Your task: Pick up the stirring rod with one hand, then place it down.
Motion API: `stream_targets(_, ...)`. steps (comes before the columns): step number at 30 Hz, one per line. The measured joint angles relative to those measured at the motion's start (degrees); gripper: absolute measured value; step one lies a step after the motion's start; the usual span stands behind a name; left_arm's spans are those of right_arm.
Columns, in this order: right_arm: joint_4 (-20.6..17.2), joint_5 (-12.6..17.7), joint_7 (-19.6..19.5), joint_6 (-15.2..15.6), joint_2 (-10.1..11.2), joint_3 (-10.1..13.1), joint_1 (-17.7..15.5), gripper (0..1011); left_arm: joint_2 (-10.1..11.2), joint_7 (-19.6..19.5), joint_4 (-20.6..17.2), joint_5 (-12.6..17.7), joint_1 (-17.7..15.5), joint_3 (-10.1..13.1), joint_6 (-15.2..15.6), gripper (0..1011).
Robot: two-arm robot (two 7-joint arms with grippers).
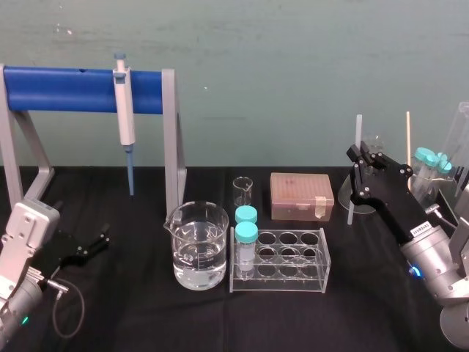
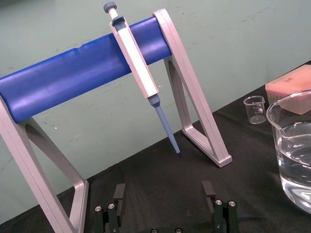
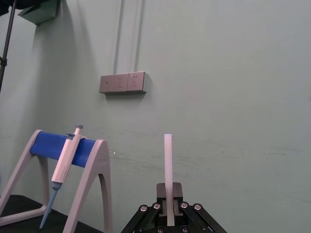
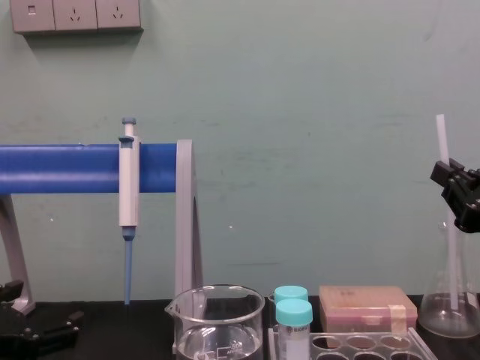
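Note:
The stirring rod (image 1: 358,132) is a thin translucent-white stick, held nearly upright above the right side of the table. My right gripper (image 1: 360,166) is shut on its upper part, and both ends stick out past the fingers. In the right wrist view the rod (image 3: 168,165) rises straight from between the closed jaws of the right gripper (image 3: 168,206). From the chest, the rod (image 4: 444,142) crosses the glass flask (image 4: 442,311); I cannot tell whether its lower end touches anything. My left gripper (image 1: 94,245) rests open at the near left, its fingers (image 2: 119,192) spread wide.
A blue-barred stand (image 1: 73,89) holds a white-and-blue pipette (image 1: 126,117) at the back left. In the middle are a water-filled beaker (image 1: 196,253), a small beaker (image 1: 242,191), a tube rack (image 1: 293,260) with two teal-capped tubes, and a pink tip box (image 1: 300,195). Capped tubes (image 1: 432,165) stand far right.

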Motion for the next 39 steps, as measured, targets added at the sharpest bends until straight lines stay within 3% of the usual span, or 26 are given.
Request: stream_targets(39, 0.0, 0.0, 0.0, 0.0, 0.0, 0.0, 0.0, 70, 0.0, 0.0, 0.0, 0.0, 0.0, 0.0, 0.0, 1000)
